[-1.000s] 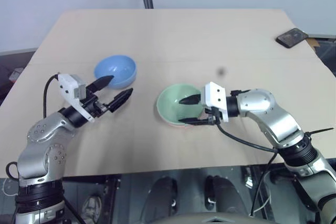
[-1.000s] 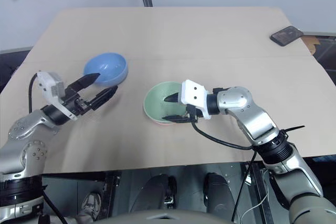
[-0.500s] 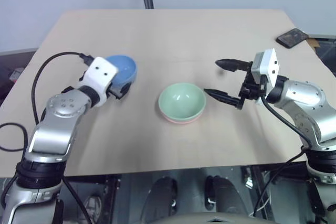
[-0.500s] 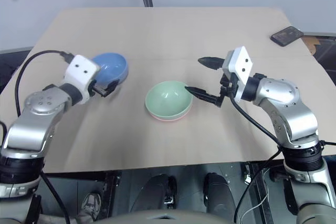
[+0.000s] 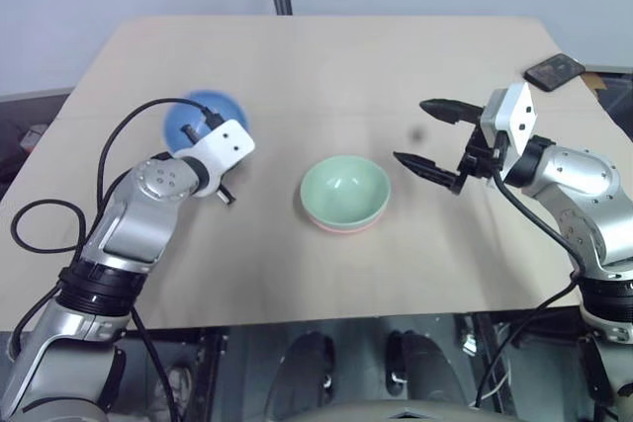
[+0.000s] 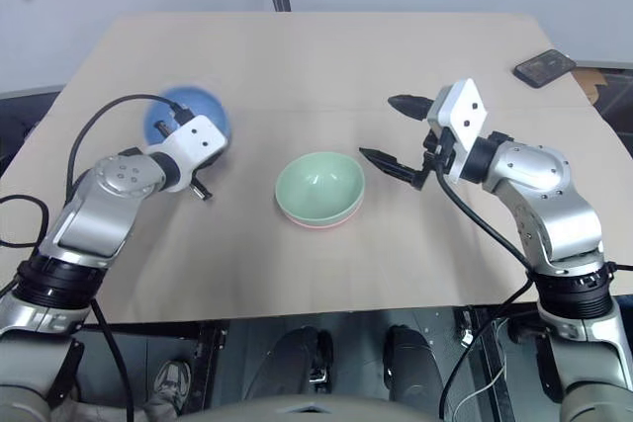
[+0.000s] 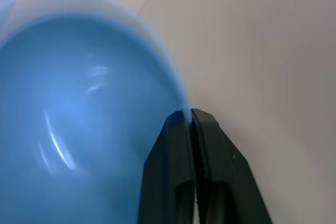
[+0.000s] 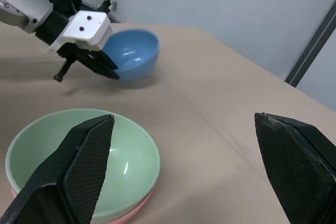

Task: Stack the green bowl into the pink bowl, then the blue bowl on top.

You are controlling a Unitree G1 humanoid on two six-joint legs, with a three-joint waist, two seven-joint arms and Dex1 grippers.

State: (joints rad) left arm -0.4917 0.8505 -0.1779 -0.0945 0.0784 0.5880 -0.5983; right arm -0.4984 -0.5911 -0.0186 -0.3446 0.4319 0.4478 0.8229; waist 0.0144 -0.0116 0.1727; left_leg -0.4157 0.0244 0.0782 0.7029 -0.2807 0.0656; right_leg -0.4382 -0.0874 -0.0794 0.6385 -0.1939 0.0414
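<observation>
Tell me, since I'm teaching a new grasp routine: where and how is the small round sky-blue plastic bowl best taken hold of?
By its thin rim, one finger inside and one outside, coming from the near side facing the left gripper. The small round sky-blue plastic bowl sits open side up, and its smooth curved wall offers no other purchase. The left gripper is already shut on that rim.

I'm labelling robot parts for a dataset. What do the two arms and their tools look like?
Both arms have rounded silver-grey metal segments with black joints and small screw holes, and loose black cables loop alongside them. Each wrist carries a white blocky housing. The left tool and right tool each have two black tapered fingers; the right tool's fingers show finely cross-hatched inner pads.
</observation>
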